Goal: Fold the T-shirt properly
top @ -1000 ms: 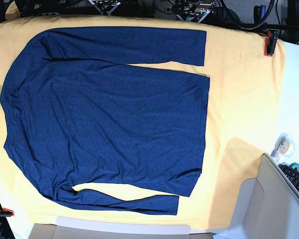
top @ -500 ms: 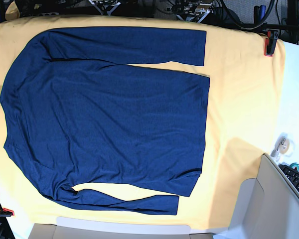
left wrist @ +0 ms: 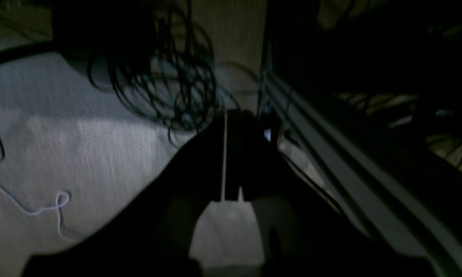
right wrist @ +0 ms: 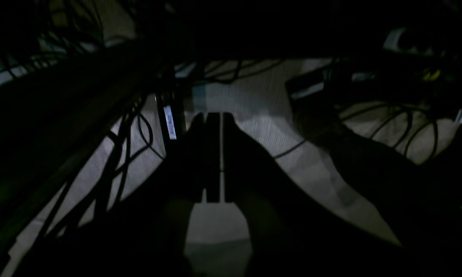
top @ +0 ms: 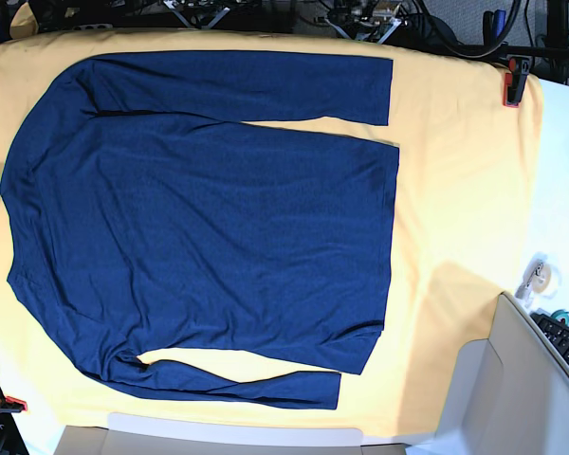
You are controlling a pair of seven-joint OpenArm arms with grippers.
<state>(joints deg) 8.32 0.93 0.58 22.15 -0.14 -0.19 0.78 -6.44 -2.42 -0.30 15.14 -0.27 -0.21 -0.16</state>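
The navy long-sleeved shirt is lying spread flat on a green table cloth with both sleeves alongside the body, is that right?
Not quite: the table cloth is yellow-orange, not green, as the base view shows. The navy long-sleeved shirt does lie spread flat, both sleeves alongside the body.

one shirt point(top: 199, 227); one yellow cloth point(top: 455, 190); three red clamps point(top: 514, 83) showing; one keyboard point(top: 567, 346); two grippers, left point(left wrist: 231, 154), right point(right wrist: 213, 154).

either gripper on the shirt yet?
Apart. Base view shows the shirt lying flat on the yellow cloth with no arm over it; both wrist views show shut grippers over cables and floor.
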